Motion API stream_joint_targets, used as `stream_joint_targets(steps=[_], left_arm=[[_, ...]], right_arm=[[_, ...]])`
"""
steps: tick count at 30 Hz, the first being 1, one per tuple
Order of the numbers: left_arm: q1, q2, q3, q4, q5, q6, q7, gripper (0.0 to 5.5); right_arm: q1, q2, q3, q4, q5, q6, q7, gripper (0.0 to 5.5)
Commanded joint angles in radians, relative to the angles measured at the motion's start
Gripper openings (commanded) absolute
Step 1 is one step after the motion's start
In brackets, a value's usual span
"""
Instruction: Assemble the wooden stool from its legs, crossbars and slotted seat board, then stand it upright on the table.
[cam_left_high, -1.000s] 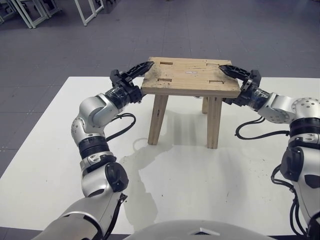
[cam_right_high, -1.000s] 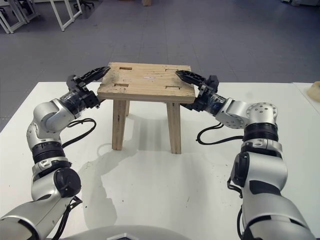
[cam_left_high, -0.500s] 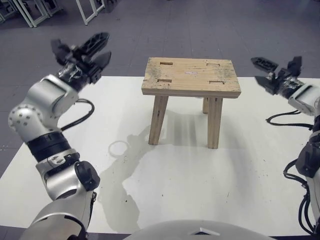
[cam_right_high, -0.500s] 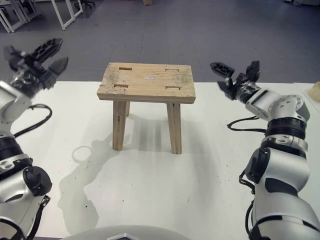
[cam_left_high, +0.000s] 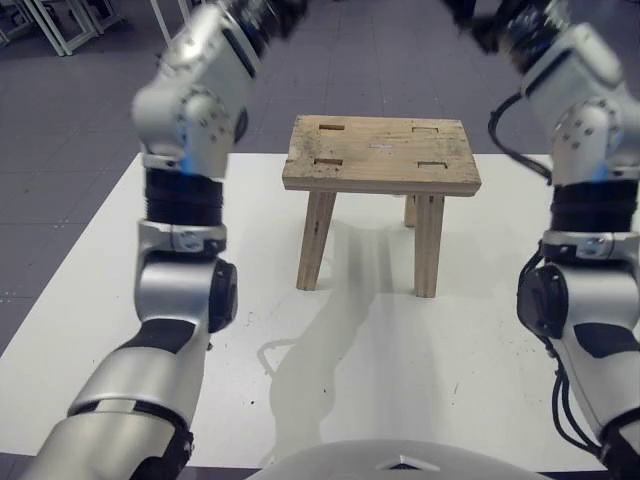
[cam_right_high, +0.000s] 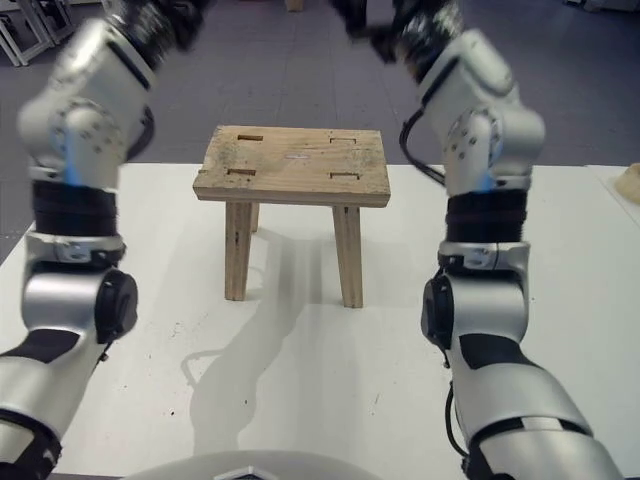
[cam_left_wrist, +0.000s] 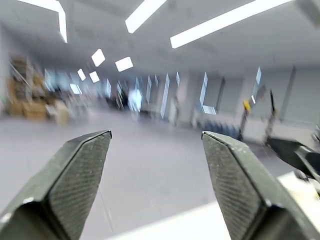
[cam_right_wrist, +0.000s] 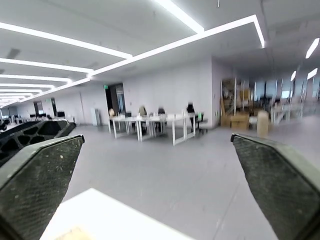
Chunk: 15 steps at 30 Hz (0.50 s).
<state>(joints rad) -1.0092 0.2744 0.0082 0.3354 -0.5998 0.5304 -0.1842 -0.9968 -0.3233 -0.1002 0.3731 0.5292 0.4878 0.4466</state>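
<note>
Up and away from the wooden stool (cam_left_high: 385, 180)! A second back, clamped on the two short ends of the seat board (cam_left_high: 380, 148). Half a second back, pulled out to either side and spread. Now swung high above it, with the left arm (cam_left_high: 190, 100) and right arm (cam_left_high: 585, 90) raised well clear of the wood. No contact anywhere. Part open and holding nothing, the left gripper (cam_left_wrist: 156, 134), seen from its own wrist against the open room. Gaping, the right gripper (cam_right_wrist: 157, 137), nothing between the pads, pointing out over the hall.

And not a twitch from the stool through all that. Same spot, upright on its legs (cam_left_high: 316, 238), near the far edge of the tabletop (cam_left_high: 470, 380), about midway between the left and right edges. Standing unaided after the release, so by the look of it assembled and set up as asked. Task done or all but, pending a check for wobble.

Harder to make out: from the head, both wrists blurred and cut off at the top edge, so no reading of the fingers there. Back legs mostly tucked behind the front pair; crossbars under the seat not to be picked out. Four slots (cam_left_high: 432, 129) visible in the seat, yet impossible to tell how fully filled. At the right edge of the tabletop, a pale lump (cam_right_high: 630, 180), cut off, not identifiable.
</note>
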Motion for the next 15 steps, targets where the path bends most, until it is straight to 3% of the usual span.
stream_joint_targets(steps=[1, 4, 10, 15], left_arm=[[0.300, -0.068, -0.115, 0.000, 0.098, 0.132, 0.031, 3.35], [0.450, -0.085, -0.099, -0.017, 0.120, 0.211, 0.075, 3.35], [0.346, -0.076, 0.022, -0.060, 0.117, 0.085, 0.082, 3.35], [0.356, -0.117, 0.118, -0.366, 0.083, -0.088, 0.077, 3.35]], right_arm=[[0.242, 0.048, 0.115, 0.095, -0.115, 0.007, 0.028, 5.50], [0.297, 0.035, 0.110, 0.150, -0.134, 0.011, 0.044, 5.50], [0.250, 0.031, 0.072, 0.166, -0.125, -0.056, 0.060, 5.50], [0.236, 0.079, -0.004, -0.139, -0.049, -0.148, 0.025, 5.50]])
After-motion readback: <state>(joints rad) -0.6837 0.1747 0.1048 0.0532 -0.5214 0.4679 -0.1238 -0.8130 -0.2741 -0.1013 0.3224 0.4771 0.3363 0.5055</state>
